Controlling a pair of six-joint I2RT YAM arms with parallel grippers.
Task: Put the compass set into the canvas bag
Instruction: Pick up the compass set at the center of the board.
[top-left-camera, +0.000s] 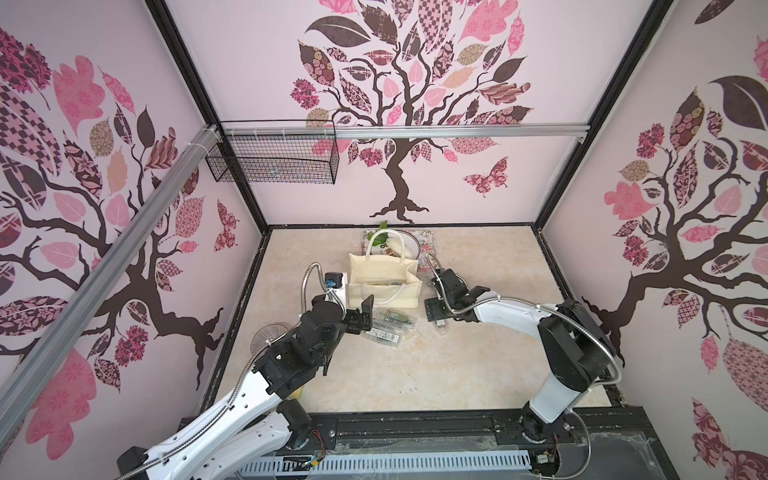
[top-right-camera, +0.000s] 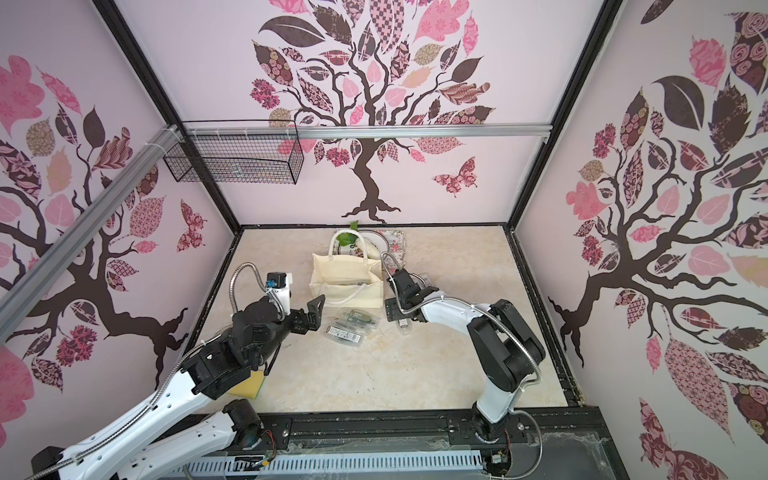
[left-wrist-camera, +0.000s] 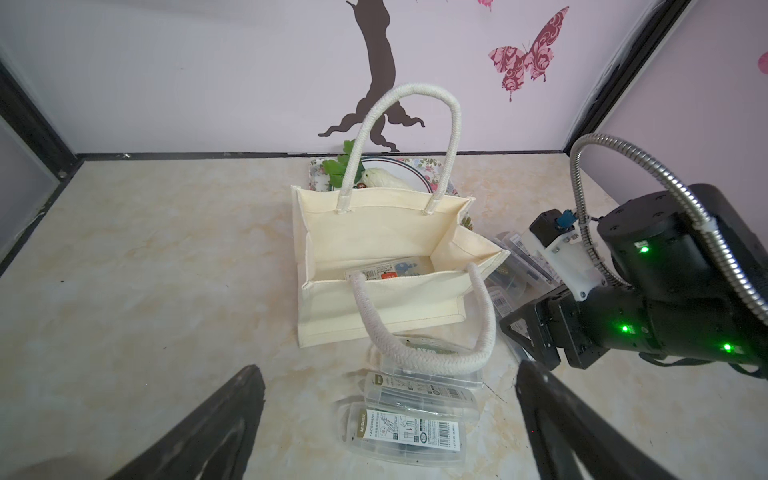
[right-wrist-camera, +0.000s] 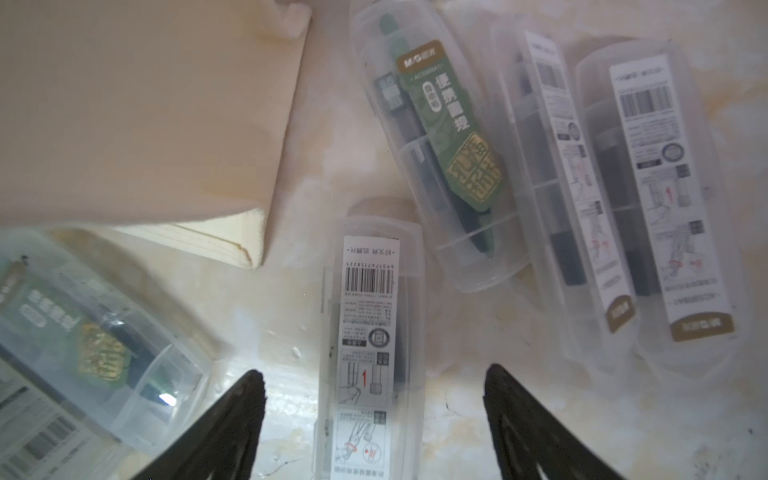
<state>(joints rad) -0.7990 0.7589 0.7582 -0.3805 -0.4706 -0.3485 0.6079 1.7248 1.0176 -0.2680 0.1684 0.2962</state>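
Two robot arms work over a marbled beige counter (top-left-camera: 415, 374). The left arm (top-left-camera: 232, 411) stretches in low from the near-left corner, its wrist about level. The left jaws are spread wide and empty, above the counter by the near-left corner of the canvas bag (top-left-camera: 395, 297). The right arm (top-left-camera: 511, 318) bends at a raised elbow and tips its wrist down beside the bag's near-right corner. There the right jaws stand well apart on either side of one compass set (right-wrist-camera: 370, 291), with a gap showing on each side and no grip on it. The single bag stands open mid-counter: boxy cream cloth with two braided white rope handles, one upright (left-wrist-camera: 409, 137) and one flopped over the front wall (left-wrist-camera: 424, 353). One case (left-wrist-camera: 390, 270) lies flat inside it. Three more cases (left-wrist-camera: 419, 392) lie side by side on the counter just before the bag, under the drooping handle. At least two others (right-wrist-camera: 95, 332) are heaped by the bag's right side, partly hidden. All are long, clear plastic boxes with rounded ends, carrying white barcode labels or green-and-gold cards. Behind the bag sits a round plate (left-wrist-camera: 409, 174) on a floral tray (left-wrist-camera: 318, 178).
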